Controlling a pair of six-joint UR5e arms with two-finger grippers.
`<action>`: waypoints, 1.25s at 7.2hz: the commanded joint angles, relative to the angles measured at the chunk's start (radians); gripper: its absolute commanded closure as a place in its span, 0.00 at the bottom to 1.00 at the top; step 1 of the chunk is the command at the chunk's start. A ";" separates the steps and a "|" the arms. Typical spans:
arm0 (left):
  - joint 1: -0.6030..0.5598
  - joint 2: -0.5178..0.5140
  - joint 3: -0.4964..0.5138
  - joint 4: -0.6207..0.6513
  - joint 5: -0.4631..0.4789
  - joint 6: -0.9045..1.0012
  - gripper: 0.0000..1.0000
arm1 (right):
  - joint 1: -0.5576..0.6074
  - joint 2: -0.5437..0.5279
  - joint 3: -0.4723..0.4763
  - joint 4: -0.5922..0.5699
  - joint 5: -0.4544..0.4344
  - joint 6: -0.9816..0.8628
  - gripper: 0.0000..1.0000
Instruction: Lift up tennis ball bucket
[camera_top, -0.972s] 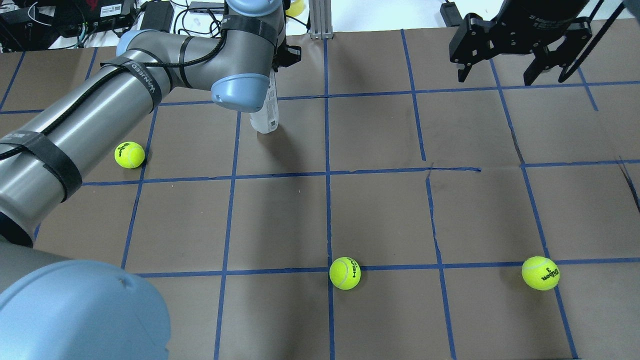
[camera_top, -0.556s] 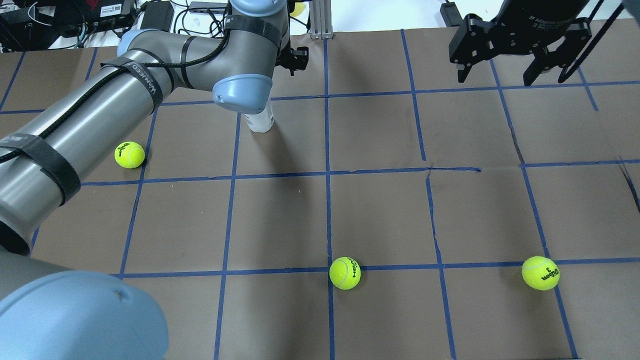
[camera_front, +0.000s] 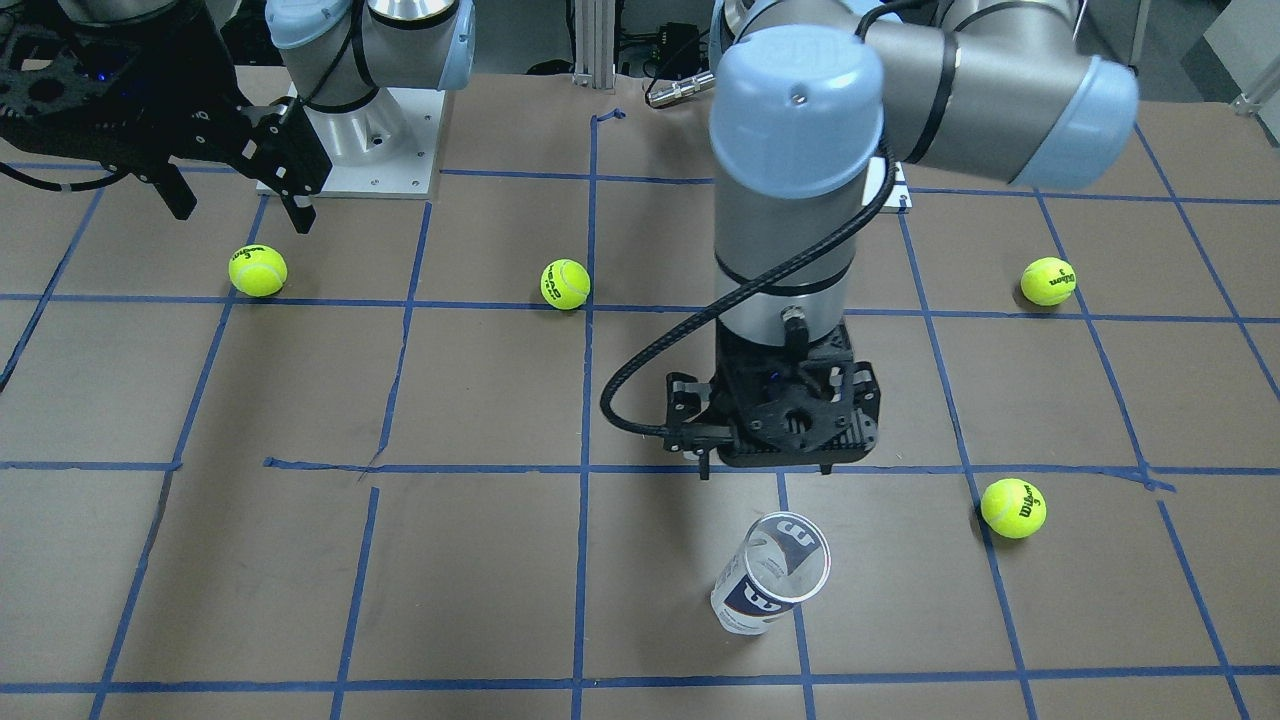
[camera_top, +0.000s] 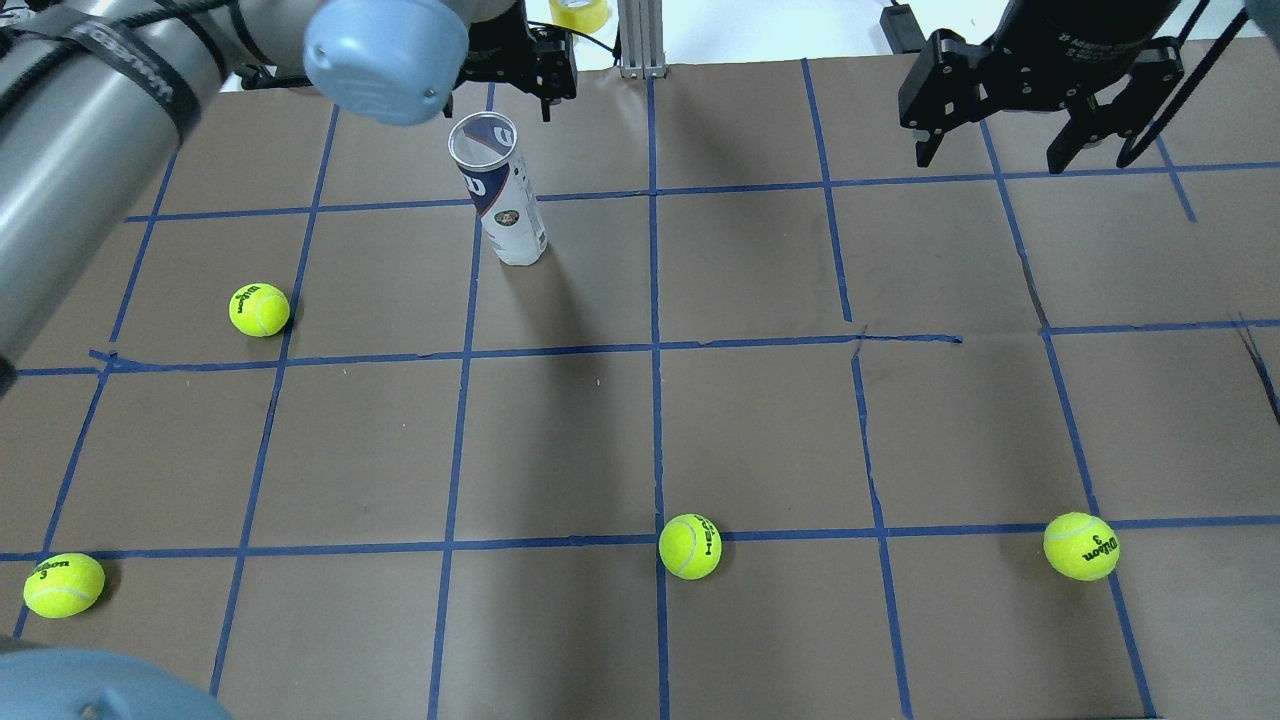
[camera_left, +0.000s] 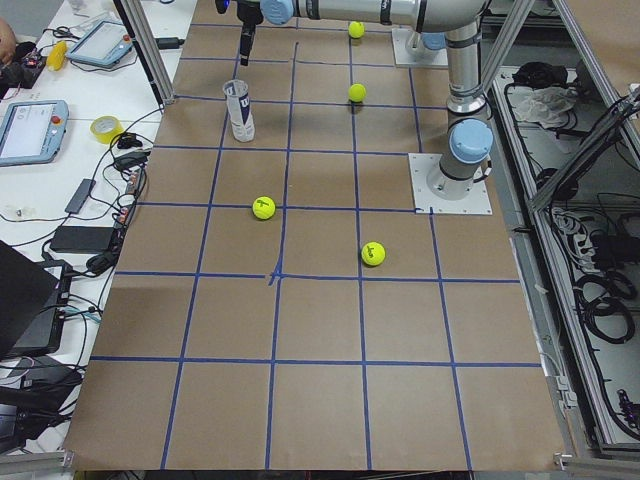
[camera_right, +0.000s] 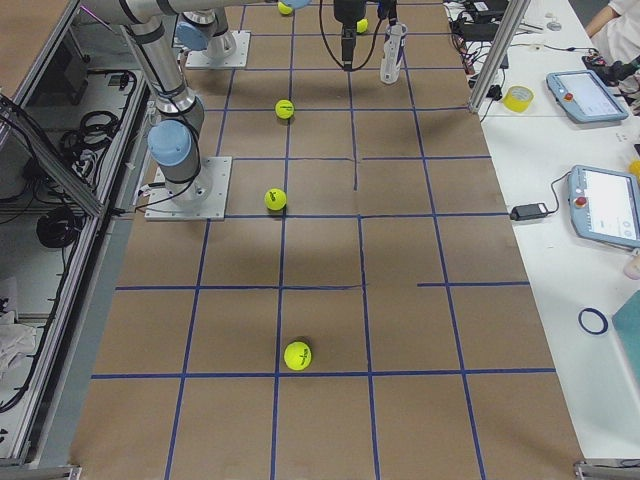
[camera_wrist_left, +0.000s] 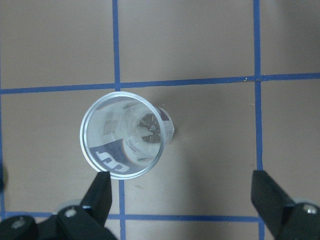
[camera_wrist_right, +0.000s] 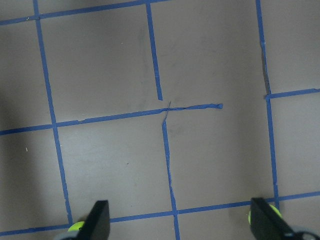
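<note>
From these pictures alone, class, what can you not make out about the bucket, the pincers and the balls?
Left pincer: in the overhead view, partly hidden behind its own arm's blue joint cap.
Tennis ball bucket label wording: too small in both side views.
Two tennis balls: in the right wrist view, cut off by the right pincer fingers and the lower edge.

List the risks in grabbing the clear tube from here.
1. In the left wrist view the tennis ball bucket stands off-centre, close to one finger of the open left end effector. A straight descent may strike its rim.
2. It stands upright, tall, narrow and empty, so a nudge could tip it and send it rolling.
3. Its clear, smooth wall may slip or flex under the squeeze.
</note>
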 joint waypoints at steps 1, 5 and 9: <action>0.158 0.076 0.018 -0.120 -0.157 0.009 0.00 | 0.000 0.000 0.000 0.001 0.000 0.000 0.00; 0.290 0.223 -0.123 -0.234 -0.094 0.232 0.00 | 0.000 0.000 0.002 0.001 0.000 -0.002 0.00; 0.301 0.283 -0.221 -0.195 -0.039 0.238 0.00 | 0.000 0.000 0.003 0.002 -0.001 -0.003 0.00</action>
